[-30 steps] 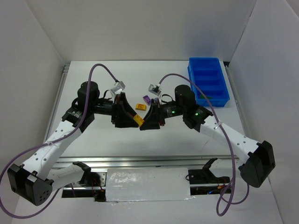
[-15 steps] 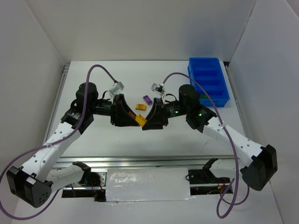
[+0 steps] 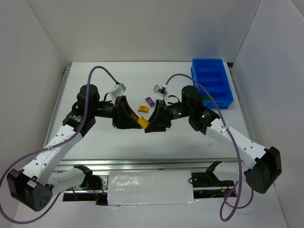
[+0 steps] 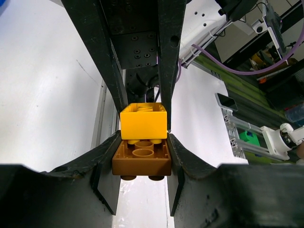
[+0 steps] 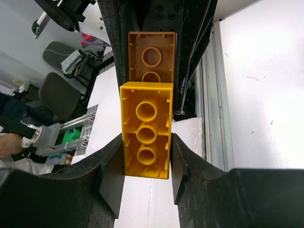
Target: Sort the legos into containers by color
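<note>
- One left gripper (image 4: 141, 151), clamped on one brown brick (image 4: 141, 164) at mid-table (image 3: 118, 142).
- One yellow brick (image 5: 146, 128) is pressed against the brown one, the pair meeting between the two grippers. The one right gripper (image 5: 146, 156) squeezes it by its sides.
- Two bricks lie free just beyond the grippers: one loose yellow brick (image 3: 142, 109), then one purple brick (image 3: 150, 101).
- One blue tray (image 3: 227, 90) sits far right with four compartments. The nearest shows a green speck, too small to count.

Four bricks show clearly, yellow (image 4: 143, 124), brown (image 4: 142, 159), purple (image 3: 149, 101), orange (image 3: 142, 108), plus one blue tray (image 3: 194, 75) of four compartments (image 3: 209, 78).
</note>
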Controlling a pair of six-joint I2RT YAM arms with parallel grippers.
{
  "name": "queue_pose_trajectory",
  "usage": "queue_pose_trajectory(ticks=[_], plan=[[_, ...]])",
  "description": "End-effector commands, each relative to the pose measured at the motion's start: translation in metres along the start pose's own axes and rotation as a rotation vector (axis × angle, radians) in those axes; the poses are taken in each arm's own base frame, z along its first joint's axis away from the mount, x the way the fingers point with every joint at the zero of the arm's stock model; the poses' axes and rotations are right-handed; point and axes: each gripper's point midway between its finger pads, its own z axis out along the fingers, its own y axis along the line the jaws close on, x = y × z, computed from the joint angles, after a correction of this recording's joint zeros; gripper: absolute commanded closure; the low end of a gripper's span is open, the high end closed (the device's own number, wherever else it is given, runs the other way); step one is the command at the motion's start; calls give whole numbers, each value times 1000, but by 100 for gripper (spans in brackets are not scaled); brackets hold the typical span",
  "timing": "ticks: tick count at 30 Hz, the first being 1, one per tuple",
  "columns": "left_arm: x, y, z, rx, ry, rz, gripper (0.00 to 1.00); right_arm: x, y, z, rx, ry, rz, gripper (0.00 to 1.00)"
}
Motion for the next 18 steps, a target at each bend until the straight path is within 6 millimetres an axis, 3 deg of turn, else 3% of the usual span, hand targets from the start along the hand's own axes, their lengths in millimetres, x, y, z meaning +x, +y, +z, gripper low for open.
queue_pose_trajectory(ticks=[1,4,13,18], plan=[[-11,-26,-3,92,-16,114,84,-1,3,0,-33,14,-27,100],[-10,-28,-4,99,-14,119,100,-1,6,-1,-46,7,-38,100],[-3,-30,-6,115,5,109,100,-28,-15,-34,66,-93,-90,100],[-1,-28,-5,114,15,107,100,-36,-17,-38,69,-103,-102,100]])
